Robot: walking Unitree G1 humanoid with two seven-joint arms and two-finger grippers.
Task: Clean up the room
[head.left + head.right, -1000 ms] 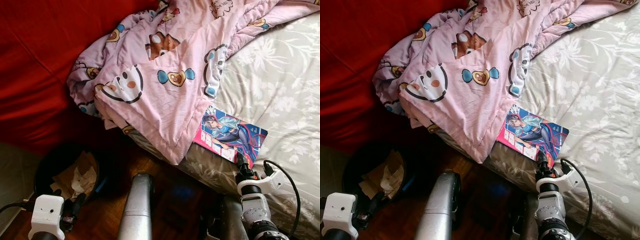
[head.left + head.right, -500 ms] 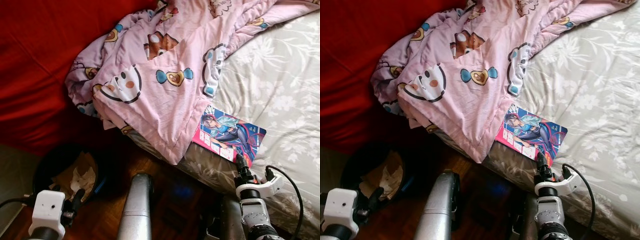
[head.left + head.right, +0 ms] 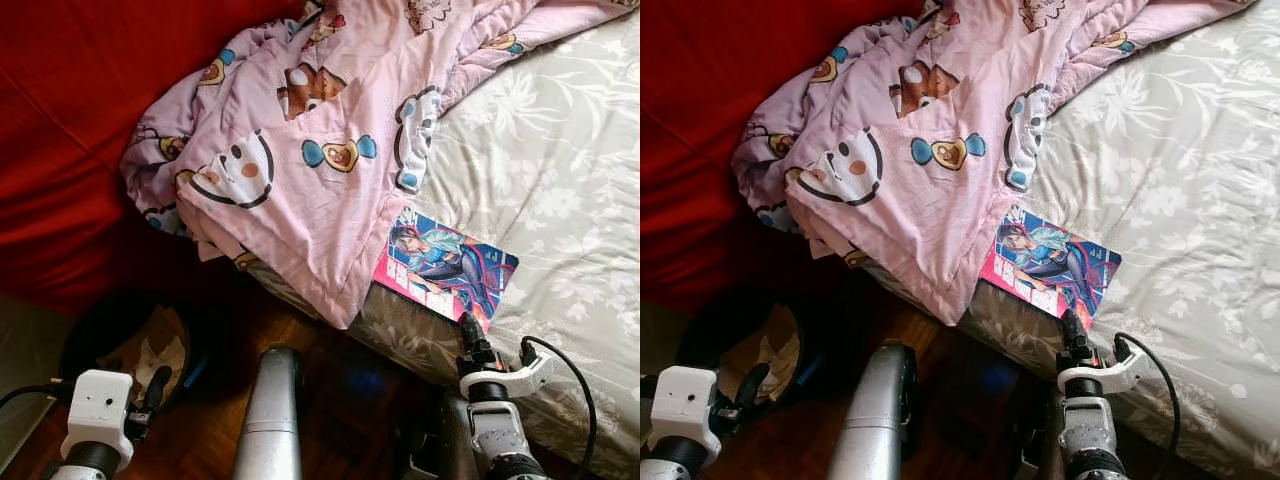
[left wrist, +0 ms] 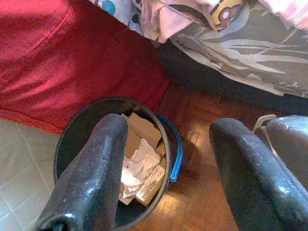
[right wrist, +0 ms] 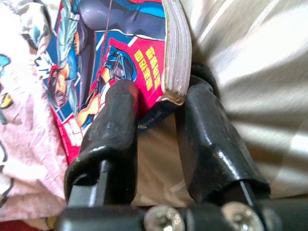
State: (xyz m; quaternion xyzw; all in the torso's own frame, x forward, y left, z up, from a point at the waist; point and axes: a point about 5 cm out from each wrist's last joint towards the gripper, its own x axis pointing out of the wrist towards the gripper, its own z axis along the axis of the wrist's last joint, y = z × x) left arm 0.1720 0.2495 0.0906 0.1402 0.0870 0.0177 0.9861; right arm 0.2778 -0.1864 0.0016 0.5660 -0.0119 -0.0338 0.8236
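A comic book (image 3: 445, 268) with a pink and blue cover lies flat on the bed near its edge, one corner tucked under the pink cartoon blanket (image 3: 300, 170). My right gripper (image 3: 468, 330) is at the book's near corner. In the right wrist view its fingers (image 5: 115, 120) are open around that corner of the comic book (image 5: 96, 53), one on the cover and one at the page edge. My left gripper (image 4: 163, 178) hangs open and empty low on the left, over a black bin (image 4: 166, 144) that holds crumpled paper and cardboard.
The floral bed sheet (image 3: 560, 180) fills the right side. Red fabric (image 3: 80, 120) drapes down at the left behind the bin (image 3: 95, 335). Dark wood floor (image 3: 350, 390) runs between bin and bed, and pale tiles (image 4: 24, 168) lie beside the bin.
The head view has shifted a little, so the whole scene sits slightly higher and further left. My right gripper stays at the book's near corner. The book has not moved.
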